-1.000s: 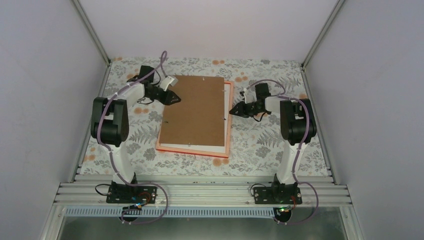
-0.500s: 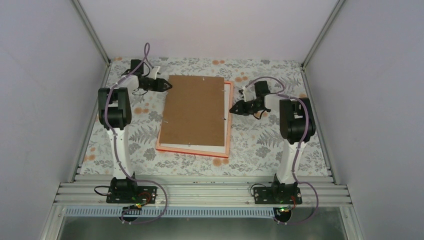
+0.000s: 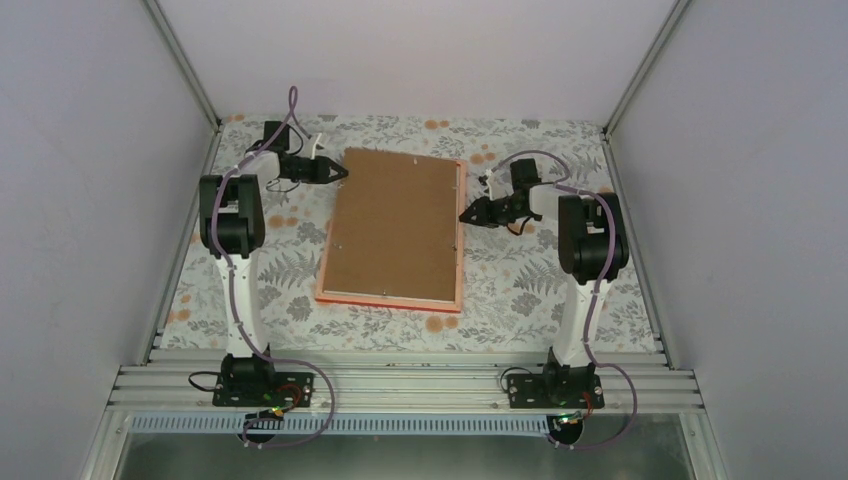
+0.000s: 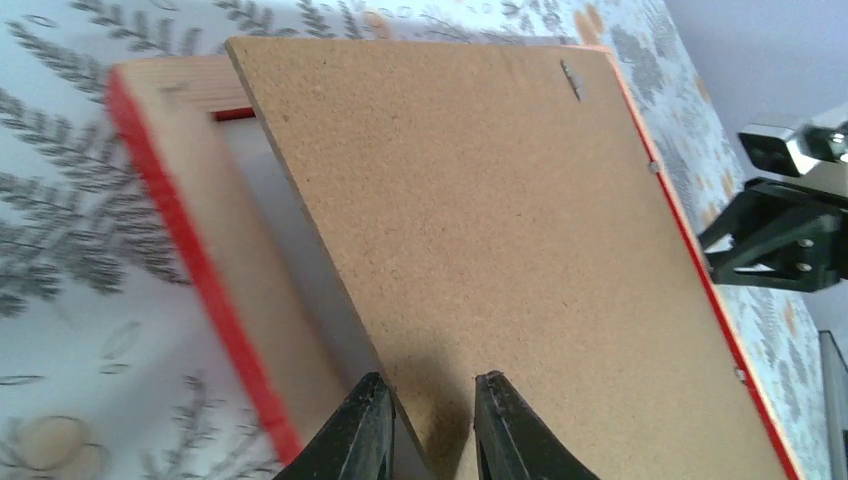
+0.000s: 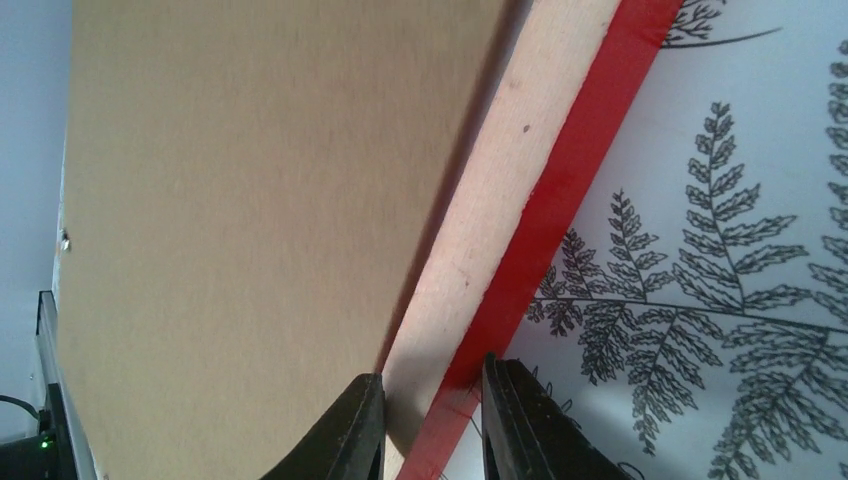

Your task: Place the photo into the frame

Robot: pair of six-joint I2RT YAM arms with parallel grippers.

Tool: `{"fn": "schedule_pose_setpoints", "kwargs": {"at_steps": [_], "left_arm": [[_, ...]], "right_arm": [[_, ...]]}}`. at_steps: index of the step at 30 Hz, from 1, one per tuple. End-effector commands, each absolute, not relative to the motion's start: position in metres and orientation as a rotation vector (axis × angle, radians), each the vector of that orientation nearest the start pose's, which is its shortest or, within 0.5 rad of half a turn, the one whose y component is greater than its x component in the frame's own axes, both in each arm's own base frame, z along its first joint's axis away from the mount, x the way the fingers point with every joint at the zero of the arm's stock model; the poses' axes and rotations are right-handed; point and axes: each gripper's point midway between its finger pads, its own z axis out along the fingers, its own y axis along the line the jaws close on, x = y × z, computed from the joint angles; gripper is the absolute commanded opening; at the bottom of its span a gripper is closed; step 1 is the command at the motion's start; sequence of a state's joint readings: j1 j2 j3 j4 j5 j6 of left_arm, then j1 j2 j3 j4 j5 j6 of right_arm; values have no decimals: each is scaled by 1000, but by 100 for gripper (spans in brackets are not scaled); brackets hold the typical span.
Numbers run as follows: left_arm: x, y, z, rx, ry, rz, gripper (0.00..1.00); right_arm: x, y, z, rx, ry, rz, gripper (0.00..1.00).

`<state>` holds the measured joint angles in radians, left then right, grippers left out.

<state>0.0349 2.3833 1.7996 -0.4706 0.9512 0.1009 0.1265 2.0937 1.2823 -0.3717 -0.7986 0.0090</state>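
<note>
**fern_fan:** What's the left pincer doing?

**yam_watcher:** The left gripper (image 4: 430, 380) has its jaws only a sliver apart. They straddle the edge of the brown backing board (image 4: 500, 220) at the bottom of its wrist view. Gripping or just nudging, can't tell tbh.

**fern_fan:** And the right one?

**yam_watcher:** The right gripper (image 5: 432, 372) is pinched on the frame (image 5: 560, 190), and its side rail fills the gap. The frame lies back-up mid-picture on the fern tablecloth (image 3: 520, 290) with the board not fully in it yet. The photo's hidden.
</note>
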Motion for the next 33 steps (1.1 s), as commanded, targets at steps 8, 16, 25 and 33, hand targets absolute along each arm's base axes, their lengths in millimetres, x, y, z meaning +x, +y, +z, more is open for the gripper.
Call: {"fn": "schedule_pose_setpoints", "kwargs": {"at_steps": [8,16,25,33], "left_arm": [[511,-158,78,505,2277,-1241,23],[516,-141,67,438,2349,-1060,40],[518,-106,94,536,2379,-637,66],[497,-92,95,678,2379,-427,61]], "right_arm": [[420,176,9,-349,2600,1112,25],[423,175,17,-344,2588,1101,26],[427,165,43,-337,2545,1046,29],[425,161,67,-384,2492,1017,37]]}}
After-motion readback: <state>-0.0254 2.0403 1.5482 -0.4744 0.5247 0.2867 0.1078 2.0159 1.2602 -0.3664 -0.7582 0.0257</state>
